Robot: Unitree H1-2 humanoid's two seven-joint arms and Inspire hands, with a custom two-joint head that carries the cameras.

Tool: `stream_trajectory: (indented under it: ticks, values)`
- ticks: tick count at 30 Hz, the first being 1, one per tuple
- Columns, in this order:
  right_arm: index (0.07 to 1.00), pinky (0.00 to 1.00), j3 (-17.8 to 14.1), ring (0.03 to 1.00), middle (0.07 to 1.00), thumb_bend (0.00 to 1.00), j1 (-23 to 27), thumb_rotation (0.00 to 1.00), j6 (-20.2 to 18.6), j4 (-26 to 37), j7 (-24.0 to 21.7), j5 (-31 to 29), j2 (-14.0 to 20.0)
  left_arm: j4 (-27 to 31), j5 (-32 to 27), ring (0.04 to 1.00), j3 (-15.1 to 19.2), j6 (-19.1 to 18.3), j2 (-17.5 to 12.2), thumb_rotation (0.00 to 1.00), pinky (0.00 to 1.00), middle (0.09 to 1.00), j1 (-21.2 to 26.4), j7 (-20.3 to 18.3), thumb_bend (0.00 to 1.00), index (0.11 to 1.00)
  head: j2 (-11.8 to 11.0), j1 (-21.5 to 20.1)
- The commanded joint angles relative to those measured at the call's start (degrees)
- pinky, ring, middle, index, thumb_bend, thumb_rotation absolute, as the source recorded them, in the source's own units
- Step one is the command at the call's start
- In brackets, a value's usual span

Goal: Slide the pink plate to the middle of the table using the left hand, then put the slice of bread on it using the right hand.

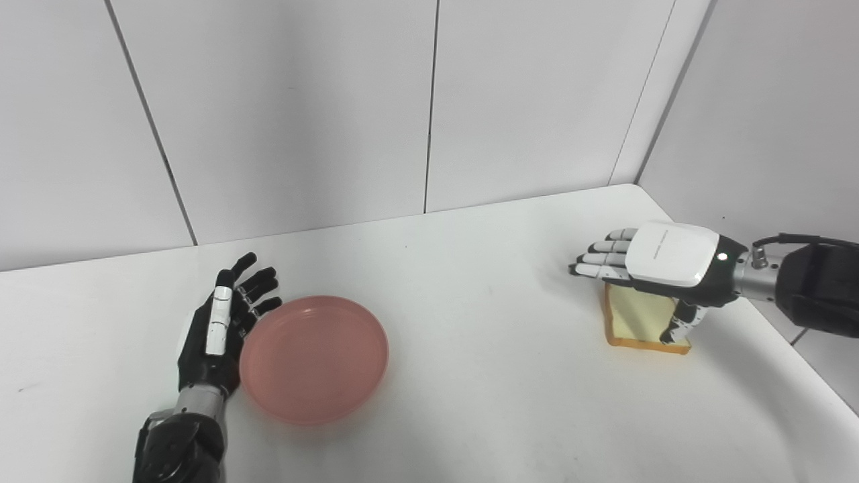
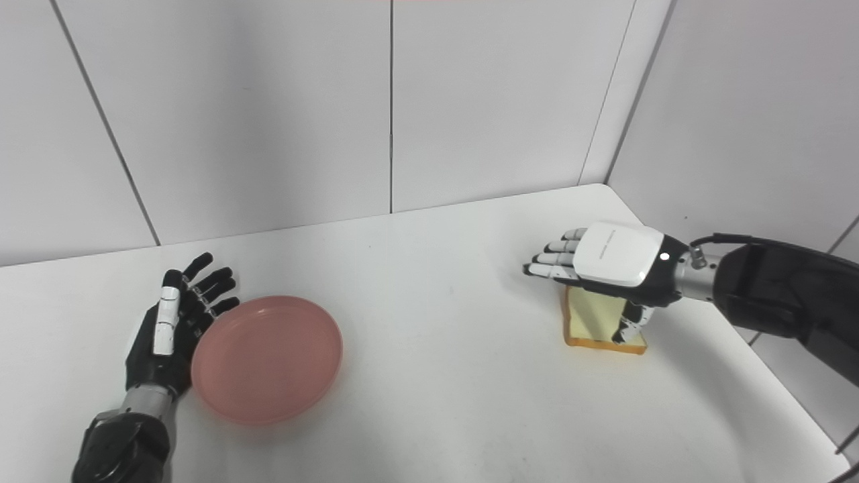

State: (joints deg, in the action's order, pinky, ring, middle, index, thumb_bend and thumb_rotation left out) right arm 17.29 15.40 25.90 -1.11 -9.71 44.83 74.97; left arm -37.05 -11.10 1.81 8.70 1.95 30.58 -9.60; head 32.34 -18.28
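Observation:
The pink plate (image 1: 314,357) lies flat on the white table, left of the middle. My left hand (image 1: 220,327) stands on edge right against the plate's left rim, fingers straight and apart, holding nothing. The slice of bread (image 1: 637,320) lies on the table at the right, pale with a golden crust. My right hand (image 1: 661,258) hovers palm down just above the bread, fingers stretched out to the left and the thumb hanging down by the bread's right edge. It holds nothing.
The white table (image 1: 470,376) has grey wall panels behind it and on the right. The table's right edge runs close past the bread (image 2: 604,322). The plate also shows in the right eye view (image 2: 267,359).

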Motion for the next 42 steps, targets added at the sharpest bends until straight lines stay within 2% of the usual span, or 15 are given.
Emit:
stream_trajectory:
  ticks: [1, 3, 8, 13, 16, 19, 22, 23, 24, 25, 28, 32, 37, 39, 42]
  values:
    - [0.972, 0.95, -0.39, 0.955, 0.963, 0.88, 2.93, 0.16, 0.99, 1.46, -1.96, 1.29, 3.46, -4.02, 1.04, 0.796, -0.40, -3.32, 0.38, 0.85, 0.72, 0.753, -3.32, 0.69, 0.83, 0.824, 0.09, 0.09]
    - [0.993, 0.98, 0.77, 0.983, 0.991, 0.88, 4.08, 0.18, 1.00, 2.78, -5.08, 3.73, 3.98, -4.30, 0.99, 0.797, -0.38, -3.14, 0.41, 0.86, 0.71, 0.754, -3.29, 0.72, 0.83, 0.823, 0.07, -0.14]
    - [1.000, 1.00, 2.99, 1.000, 1.000, 0.79, 6.16, 0.38, 1.00, 5.10, -11.50, 7.68, 4.06, -4.68, 0.49, 0.791, -0.20, -3.25, 0.71, 0.85, 0.72, 0.754, -3.23, 0.50, 0.83, 0.818, 0.01, 0.10]
    - [1.000, 1.00, 6.48, 0.994, 1.000, 0.89, 9.31, 0.26, 0.99, 5.33, -12.92, 9.82, 4.29, -4.63, 0.38, 0.786, -0.09, -3.15, 1.14, 0.84, 0.71, 0.751, -3.26, 0.78, 0.85, 0.812, 0.00, -0.06]
    - [1.000, 1.00, 7.85, 1.000, 1.000, 0.93, 10.74, 0.27, 0.99, 5.42, -14.12, 9.90, 4.79, -5.04, 0.51, 0.786, -0.11, -2.80, 1.18, 0.85, 0.72, 0.754, -3.15, 0.75, 0.84, 0.817, -0.10, -0.03]
    - [1.000, 1.00, 8.88, 1.000, 1.000, 0.99, 11.19, 0.33, 1.00, 5.15, -13.38, 10.21, 5.64, -5.13, 0.55, 0.791, -0.12, -2.54, 1.30, 0.85, 0.73, 0.756, -3.17, 0.76, 0.84, 0.826, -0.24, 0.14]
    - [1.000, 1.00, 9.43, 1.000, 1.000, 1.00, 11.11, 0.36, 1.01, 5.07, -13.73, 11.72, 5.99, -4.65, 0.47, 0.790, -0.07, -2.65, 1.49, 0.85, 0.72, 0.756, -3.40, 0.90, 0.84, 0.823, -0.22, 0.39]
    - [1.000, 1.00, 9.66, 1.000, 1.000, 1.00, 10.62, 0.37, 1.02, 4.50, -12.17, 13.40, 6.11, -4.61, 0.41, 0.790, -0.05, -2.68, 1.52, 0.84, 0.72, 0.757, -3.44, 0.84, 0.84, 0.822, -0.14, 0.57]
    - [1.000, 1.00, 9.74, 1.000, 1.000, 0.86, 10.15, 0.41, 1.02, 3.76, -10.97, 14.92, 5.99, -4.61, 0.36, 0.790, -0.02, -2.75, 1.53, 0.85, 0.72, 0.762, -3.43, 0.80, 0.84, 0.822, -0.14, 0.57]
    - [1.000, 1.00, 9.68, 1.000, 1.000, 0.79, 9.64, 0.44, 1.01, 3.00, -9.60, 15.90, 5.89, -4.50, 0.38, 0.789, -0.03, -2.86, 1.51, 0.85, 0.72, 0.764, -3.47, 0.81, 0.84, 0.821, 0.03, 0.62]
    - [1.000, 1.00, 10.75, 1.000, 1.000, 0.78, 9.72, 0.44, 0.99, 1.06, -6.19, 18.25, 5.74, -4.40, 0.48, 0.787, 0.02, -2.94, 1.37, 0.85, 0.72, 0.761, -3.47, 0.93, 0.84, 0.819, 0.08, 0.40]
    - [1.000, 1.00, 10.99, 1.000, 1.000, 0.78, 11.01, 0.45, 1.02, 2.82, -10.24, 17.93, 5.46, -4.12, 0.53, 0.777, 0.04, -3.25, 1.34, 0.85, 0.71, 0.750, -3.50, 1.09, 0.83, 0.824, 0.04, 0.25]
    - [1.000, 1.00, 11.82, 1.000, 1.000, 0.85, 11.07, 0.36, 1.01, 1.19, -8.74, 20.22, 5.28, -4.18, 0.69, 0.781, -0.17, -2.98, 1.46, 0.85, 0.71, 0.753, -3.56, 1.02, 0.84, 0.818, -0.03, 0.34]
    - [1.000, 1.00, 11.98, 1.000, 1.000, 0.82, 10.73, 0.35, 1.01, 0.29, -6.95, 21.30, 5.26, -4.14, 0.88, 0.784, -0.31, -2.96, 1.51, 0.85, 0.71, 0.756, -3.57, 1.19, 0.85, 0.819, 0.05, 0.43]
    - [1.000, 1.00, 12.69, 0.998, 1.000, 0.80, 10.32, 0.36, 1.01, -1.96, -0.40, 23.91, 4.82, -3.77, 0.73, 0.786, -0.27, -3.32, 1.63, 0.86, 0.71, 0.760, -3.64, 1.28, 0.85, 0.822, 0.26, 0.92]
